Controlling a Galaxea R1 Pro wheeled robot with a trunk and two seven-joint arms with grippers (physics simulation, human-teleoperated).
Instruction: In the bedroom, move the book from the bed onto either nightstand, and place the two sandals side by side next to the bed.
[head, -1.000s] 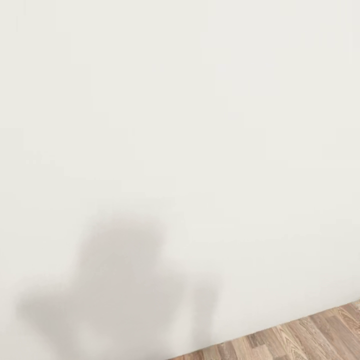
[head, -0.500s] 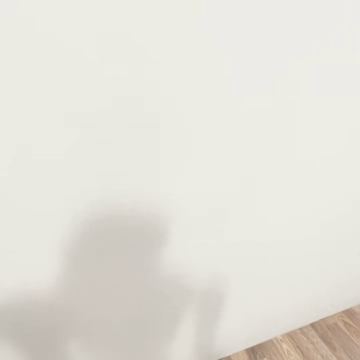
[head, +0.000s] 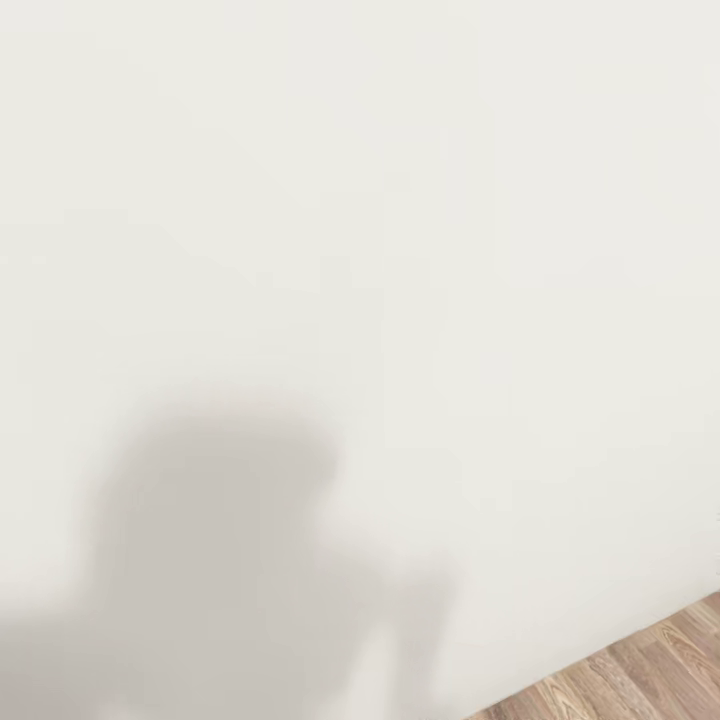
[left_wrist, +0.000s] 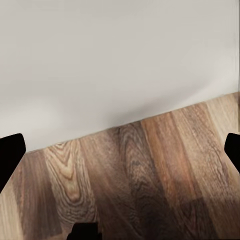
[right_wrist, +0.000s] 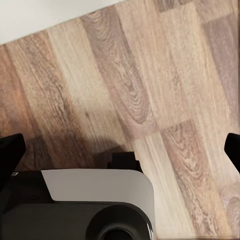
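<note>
The book, the bed, the nightstand and the sandals are out of view. In the left wrist view my left gripper (left_wrist: 120, 155) is open, its black fingertips (left_wrist: 11, 150) far apart at the frame's edges over bare wood planks, with nothing between them. My right gripper (right_wrist: 120, 150) is open too, above the plank floor, and its fingertips (right_wrist: 11, 149) hold nothing.
A plain white wall (head: 400, 250) stands close in front, carrying my own shadow (head: 230, 540). A strip of light brown wood floor (head: 640, 670) meets it at the lower right. Part of my white and dark body (right_wrist: 95, 200) shows beneath the right gripper.
The whole head view has shifted: the floor strip at the lower right has shrunk and the shadow sits further left and larger, so the camera has moved.
</note>
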